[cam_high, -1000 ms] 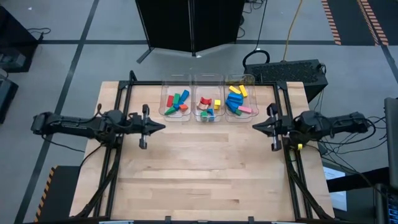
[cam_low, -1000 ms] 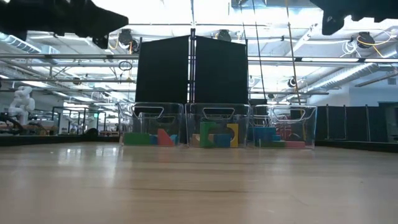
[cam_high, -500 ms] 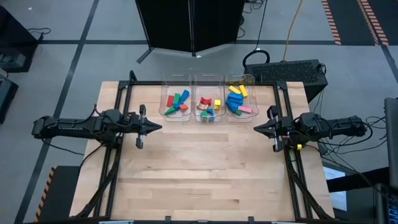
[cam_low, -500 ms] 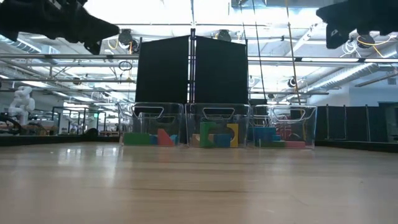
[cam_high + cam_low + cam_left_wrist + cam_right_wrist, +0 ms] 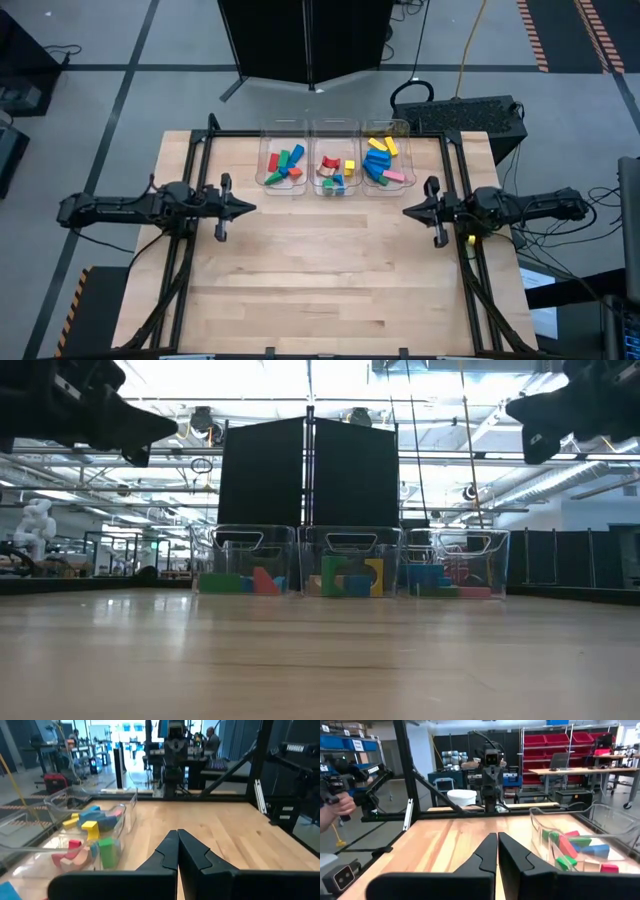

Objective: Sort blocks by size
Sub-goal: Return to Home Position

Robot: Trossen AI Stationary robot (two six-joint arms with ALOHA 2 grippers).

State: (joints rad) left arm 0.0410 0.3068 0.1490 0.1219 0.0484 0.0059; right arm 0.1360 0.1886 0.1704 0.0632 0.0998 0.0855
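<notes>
The sorting looks finished: every blocks piece in view lies inside the three clear bins at the worktop far edge, while the left pincer and right pincer hover clenched and empty at either side.

Surface: light wood planks. Items directly on it: three clear bins in one row, touching side to side, past the gap between the claws. Left bin nearest left claw; middle bin; right bin nearest right claw.
</notes>
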